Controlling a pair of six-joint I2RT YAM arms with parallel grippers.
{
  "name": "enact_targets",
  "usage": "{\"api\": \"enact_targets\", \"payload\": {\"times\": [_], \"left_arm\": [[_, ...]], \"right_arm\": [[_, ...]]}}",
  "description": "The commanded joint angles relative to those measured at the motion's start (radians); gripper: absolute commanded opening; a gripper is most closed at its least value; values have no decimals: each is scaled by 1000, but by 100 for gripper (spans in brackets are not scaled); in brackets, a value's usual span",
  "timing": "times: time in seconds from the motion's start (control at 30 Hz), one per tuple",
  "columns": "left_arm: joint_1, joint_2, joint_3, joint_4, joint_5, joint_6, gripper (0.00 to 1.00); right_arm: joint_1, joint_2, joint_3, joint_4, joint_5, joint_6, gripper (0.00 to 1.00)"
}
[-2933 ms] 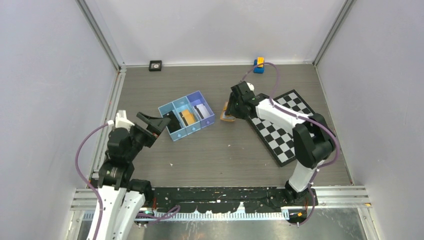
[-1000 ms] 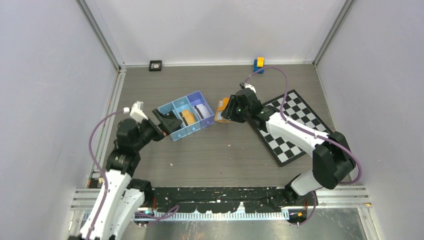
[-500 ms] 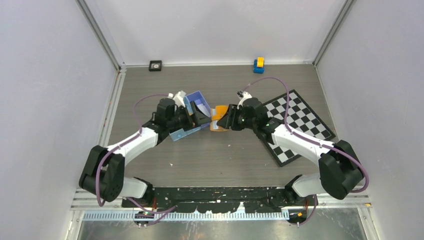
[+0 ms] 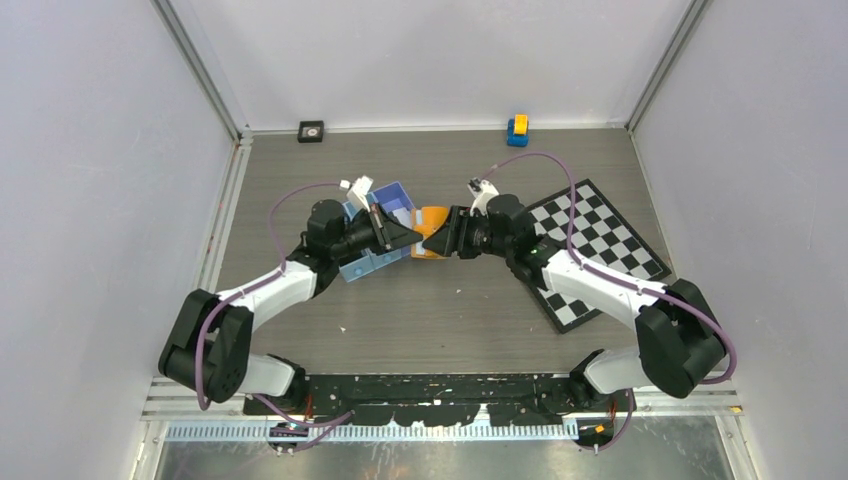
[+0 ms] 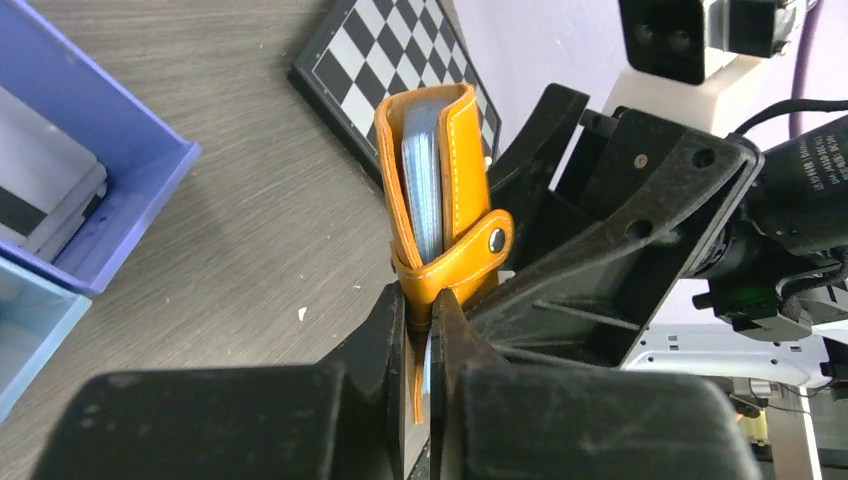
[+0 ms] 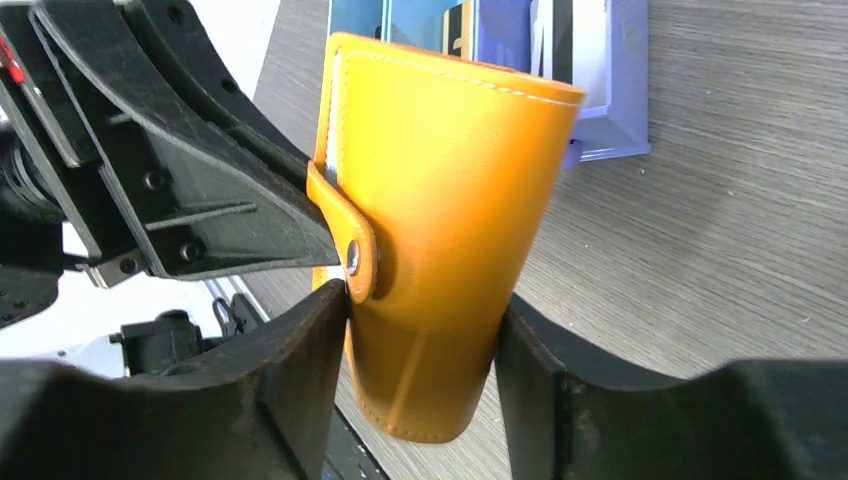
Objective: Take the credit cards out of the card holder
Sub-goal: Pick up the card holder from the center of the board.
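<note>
The orange card holder [image 4: 432, 218] is held off the table between both arms, beside the tray. My right gripper [image 6: 420, 305] is opening across its width, the snap strap [image 6: 352, 250] facing my left gripper [image 4: 413, 238]. In the left wrist view the card holder [image 5: 460, 180] stands on end, with pale blue credit cards [image 5: 425, 190] showing in its open side. My left gripper [image 5: 422, 310] is shut on its near end. A thin orange layer and a pale card edge [image 5: 428, 370] lie between the jaws.
The blue three-compartment tray [image 4: 357, 268] sits just left of the card holder, cards lying in its compartments [image 5: 40, 190]. A checkerboard mat [image 4: 590, 240] lies to the right under my right arm. A small yellow-and-blue block [image 4: 517, 129] and a black square [image 4: 311, 130] rest at the back wall.
My left arm swung in from the left, over the tray, to the card holder and its jaws went from wide open to shut. My right arm brought the card holder slightly left.
</note>
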Motion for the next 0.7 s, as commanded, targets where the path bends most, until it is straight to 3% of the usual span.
{"api": "enact_targets", "payload": {"times": [0.0,0.07,0.13,0.5,0.67], "left_arm": [[33,-21,-29,168,38,-29,0],[45,-20,-42,210,51,-56,0],[49,-13,-52,247,64,-77,0],[52,17,-67,405,128,-169,0],[51,28,-83,510,154,-231,0]], "right_arm": [[10,-11,-6,84,-10,12,71],[5,-30,-28,98,19,38,85],[-11,-55,-79,171,26,74,92],[-120,-178,-254,448,-32,213,91],[-162,-221,-281,472,-44,252,78]]}}
